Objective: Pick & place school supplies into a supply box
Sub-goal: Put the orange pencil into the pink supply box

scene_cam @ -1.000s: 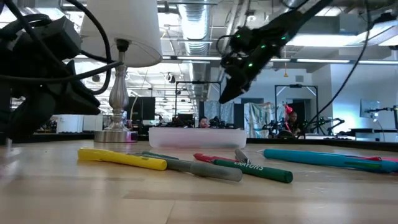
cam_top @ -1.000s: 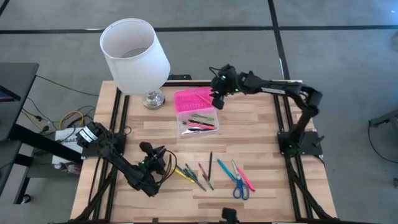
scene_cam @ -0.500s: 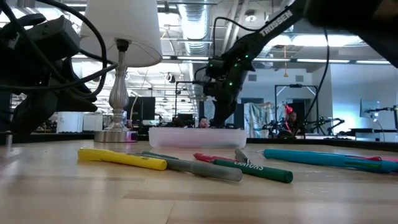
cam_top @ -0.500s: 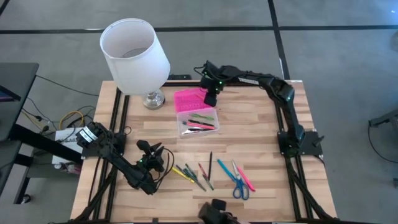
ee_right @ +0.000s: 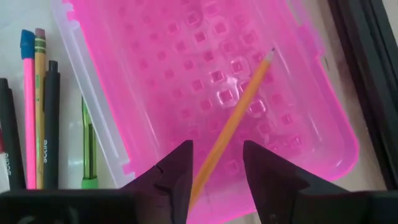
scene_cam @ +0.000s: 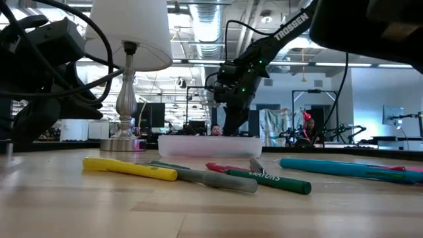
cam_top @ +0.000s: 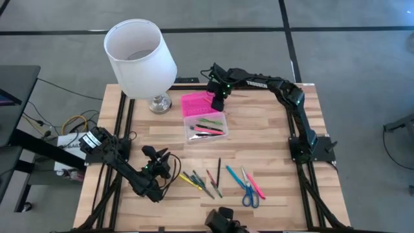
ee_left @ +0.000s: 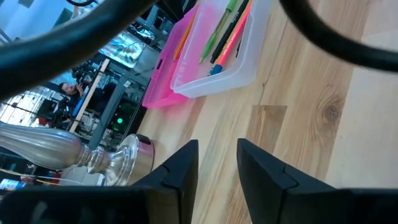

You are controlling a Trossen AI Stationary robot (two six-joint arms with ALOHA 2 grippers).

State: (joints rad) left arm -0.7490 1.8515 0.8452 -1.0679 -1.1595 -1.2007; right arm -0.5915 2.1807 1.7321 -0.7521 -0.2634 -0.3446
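A: How many supplies were on the table outside the supply box (cam_top: pixel 206 127)?

B: From above I counted roughly eight loose pieces in a row near the front edge: a yellow pen (cam_top: pixel 188 178), a green pen (cam_top: pixel 200 180), a red one (cam_top: pixel 210 176), a black pencil (cam_top: pixel 218 168), a teal pen (cam_top: pixel 235 176), a pink pen (cam_top: pixel 255 186), and one pair of blue-handled scissors (cam_top: pixel 249 192). There may have been a grey one tucked among them; they overlapped, so I couldn't be sure of the count.

A: And inside the box?

B: The clear base held about five, green, pink, orange and black. One orange pencil (ee_right: pixel 233 129) lay on the open pink lid (ee_right: pixel 211 93), not in the base.

A: Where were the two grippers?

B: The right gripper (cam_top: pixel 218 102) was directly above the pink lid, fingers parted with the orange pencil showing between them but not pinched; it held nothing. The left gripper (cam_top: pixel 157 157) hung at the table's front left, near the yellow pen, its fingers a narrow gap apart and empty.

A: Anything else?

B: One white lamp (cam_top: pixel 139 55) stood beside the lid.
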